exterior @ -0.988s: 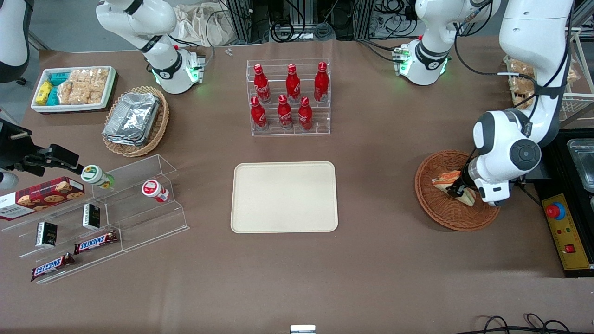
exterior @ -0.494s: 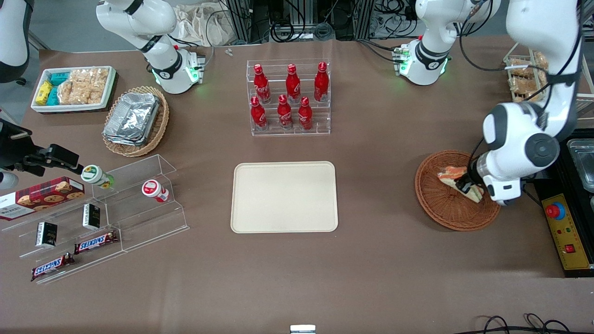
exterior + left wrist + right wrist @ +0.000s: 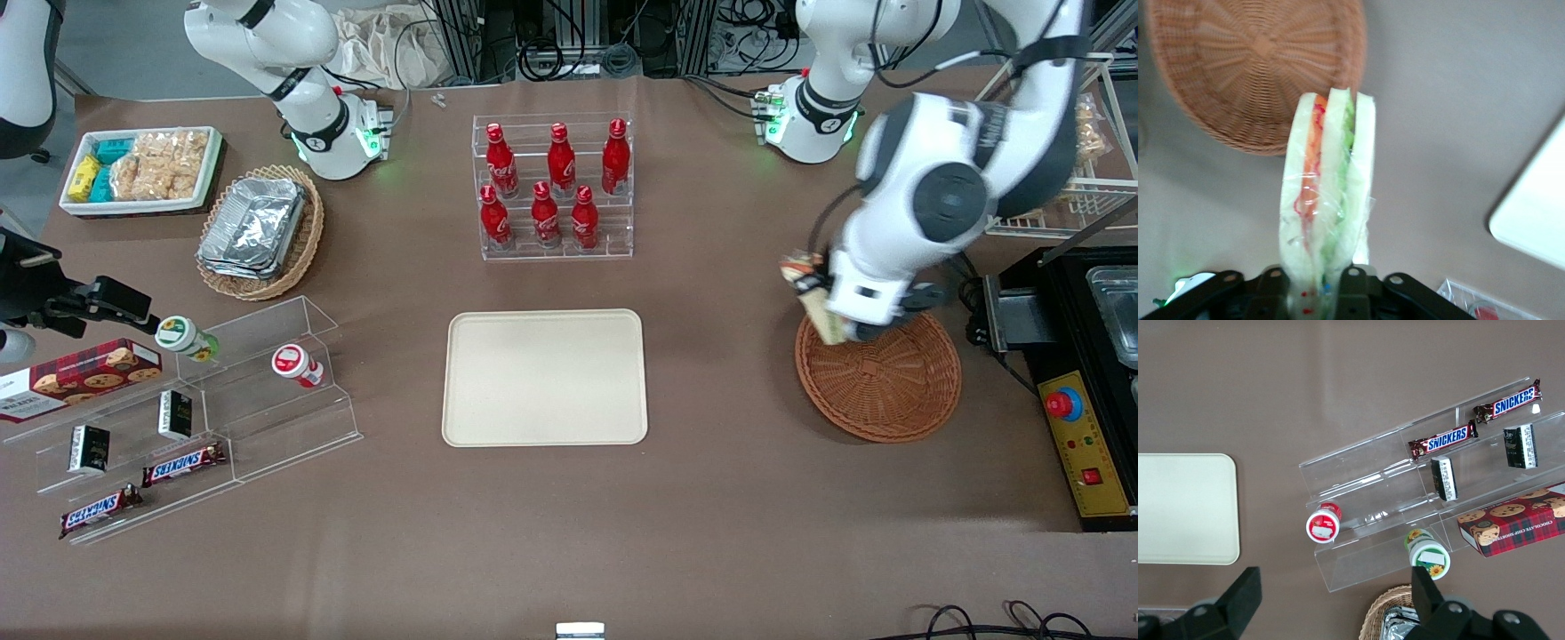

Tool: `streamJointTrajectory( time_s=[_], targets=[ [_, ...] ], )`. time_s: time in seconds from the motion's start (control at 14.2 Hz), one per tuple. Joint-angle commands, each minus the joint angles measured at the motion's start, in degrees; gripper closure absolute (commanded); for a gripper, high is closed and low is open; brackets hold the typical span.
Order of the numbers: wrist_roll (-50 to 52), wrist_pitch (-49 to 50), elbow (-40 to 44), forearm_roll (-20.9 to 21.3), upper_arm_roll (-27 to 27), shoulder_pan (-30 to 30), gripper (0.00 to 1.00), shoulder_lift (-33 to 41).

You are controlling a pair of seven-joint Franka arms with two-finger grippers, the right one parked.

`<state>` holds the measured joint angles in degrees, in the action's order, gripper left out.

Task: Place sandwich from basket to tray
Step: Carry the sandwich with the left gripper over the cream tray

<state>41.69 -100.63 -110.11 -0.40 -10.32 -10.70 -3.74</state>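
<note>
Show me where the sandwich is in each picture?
Front view: triangular white-bread sandwich held in the pincer, above the round reddish-brown wicker basket's rim.
Left wrist view: sandwich upright in the pincer.
Right wrist view: not there.
Shared landmark: cream rectangular plastic tray.

Woven wicker basket [image 3: 889, 382]; glossy film-wrapped sandwich [image 3: 1328, 200]; matt tray [image 3: 544, 377].

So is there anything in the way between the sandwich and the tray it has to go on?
Nothing visible. The gripper holds the sandwich up in the air, just past the basket rim on the tray's side. Between it and the tray there is only bare brown table, and the tray has nothing on it.
</note>
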Motion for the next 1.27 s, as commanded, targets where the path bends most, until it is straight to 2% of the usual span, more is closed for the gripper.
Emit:
streamJointTrajectory(
  time_s=[0.0,0.28,0.42,0.71,0.99,1.2],
  targets=[
    [-2.8,1.1,4.5,-2.0,-5.9,-0.4,1.00,-2.7],
    [-3.1,-2.5,10.1,-1.1,-12.1,-1.4,1.00,-8.9],
    [-2.2,-5.9,9.3,3.5,-16.5,-2.2,1.00,-11.0],
    [3.9,-13.2,10.6,8.9,-16.7,-6.7,1.00,-18.3],
    [7.5,-25.1,11.0,9.8,-16.6,-7.1,1.00,-25.9],
    [12.9,-28.8,13.2,18.6,-16.6,-7.3,1.00,-32.2]
  ],
)
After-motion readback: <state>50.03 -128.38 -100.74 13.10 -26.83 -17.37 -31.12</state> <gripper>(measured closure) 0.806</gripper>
